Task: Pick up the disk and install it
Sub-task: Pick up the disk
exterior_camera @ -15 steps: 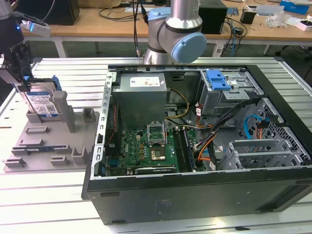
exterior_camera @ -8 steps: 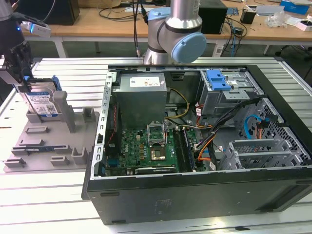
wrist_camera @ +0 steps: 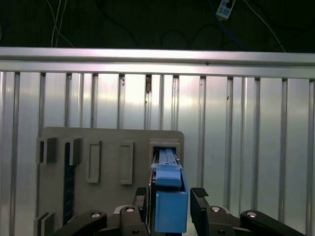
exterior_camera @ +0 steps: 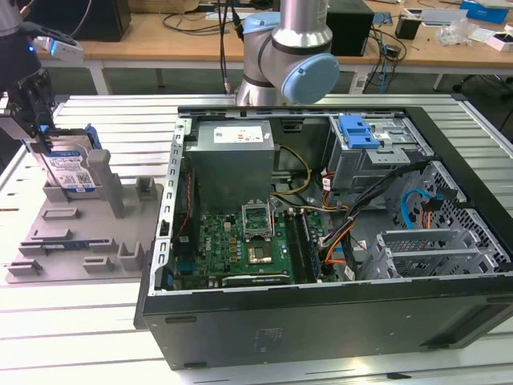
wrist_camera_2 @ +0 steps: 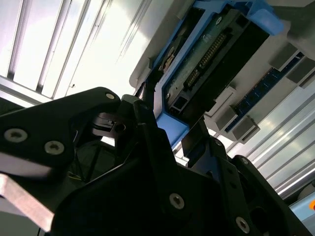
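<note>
Disk (exterior_camera: 70, 170): dull silver-grey metal body, glossy white-and-blue paper label, smooth bright blue plastic rails. Gripper (wrist_camera: 170, 199): matt black, bright metal screws. Holder tray (exterior_camera: 80, 241): matt grey plastic, slightly rough. Table (exterior_camera: 80, 337): ribbed aluminium, satin sheen. Computer case (exterior_camera: 321, 337): matt black paint outside, bare grey sheet metal inside. Power-supply box (exterior_camera: 232, 160): dull grey metal. Arm (exterior_camera: 304, 20): smooth silver metal, glossy pale blue cap.

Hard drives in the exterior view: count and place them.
1. The silver-grey, blue-railed metal hard drive stands upright in the grey plastic fixture at the exterior view's left, under the black tool. Others may be hidden in the black computer case.
</note>
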`<state>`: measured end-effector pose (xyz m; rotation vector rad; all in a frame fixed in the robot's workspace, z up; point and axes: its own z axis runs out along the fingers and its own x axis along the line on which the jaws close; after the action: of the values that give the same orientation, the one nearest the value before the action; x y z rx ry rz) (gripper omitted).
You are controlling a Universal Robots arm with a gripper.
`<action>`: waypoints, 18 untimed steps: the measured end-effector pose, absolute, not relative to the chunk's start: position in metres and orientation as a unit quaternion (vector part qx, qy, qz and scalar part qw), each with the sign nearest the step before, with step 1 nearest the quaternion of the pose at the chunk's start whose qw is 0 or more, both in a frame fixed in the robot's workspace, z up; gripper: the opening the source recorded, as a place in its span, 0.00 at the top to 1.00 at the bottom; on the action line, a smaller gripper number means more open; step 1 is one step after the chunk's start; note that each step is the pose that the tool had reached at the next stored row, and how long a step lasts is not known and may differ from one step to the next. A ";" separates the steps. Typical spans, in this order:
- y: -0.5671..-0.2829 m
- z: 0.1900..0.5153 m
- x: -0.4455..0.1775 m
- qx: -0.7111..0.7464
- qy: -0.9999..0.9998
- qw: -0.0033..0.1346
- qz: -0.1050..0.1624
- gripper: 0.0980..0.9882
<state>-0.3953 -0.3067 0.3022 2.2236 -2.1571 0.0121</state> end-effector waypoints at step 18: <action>-0.308 0.299 -0.396 0.717 -0.696 0.022 0.004 0.57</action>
<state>-0.3956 -0.3076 0.2987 2.2233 -2.1574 0.0120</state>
